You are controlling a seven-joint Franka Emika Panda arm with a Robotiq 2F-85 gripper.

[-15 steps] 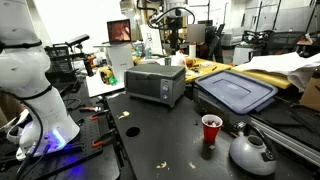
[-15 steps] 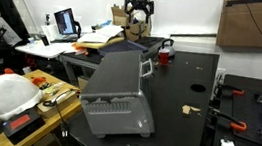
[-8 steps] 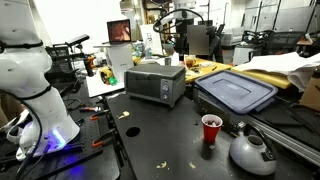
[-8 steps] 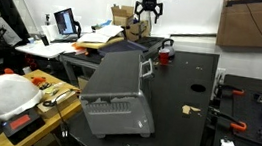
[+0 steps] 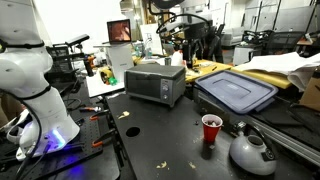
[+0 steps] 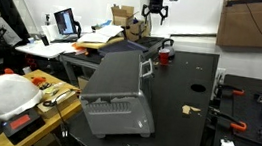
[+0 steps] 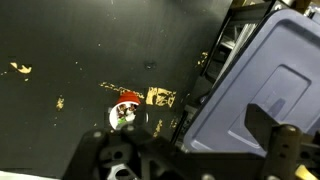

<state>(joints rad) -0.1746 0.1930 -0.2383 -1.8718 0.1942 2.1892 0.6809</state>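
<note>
Showed a red cup (image 5: 211, 129) standing upright on the black table (image 5: 160, 140), near a corner of a blue-grey bin lid (image 5: 237, 90). Caught the same cup (image 7: 124, 113) from above in the wrist view, with yellow crumbs (image 7: 158, 97) scattered just beside it. Found the gripper (image 6: 156, 13) hanging high over that end of the table, well apart from the cup, jaws spread wide, holding nothing and touching nothing. Placed a grey kettle (image 5: 252, 150) near the cup and a silver toaster oven (image 5: 155, 82) farther along the table.
</note>
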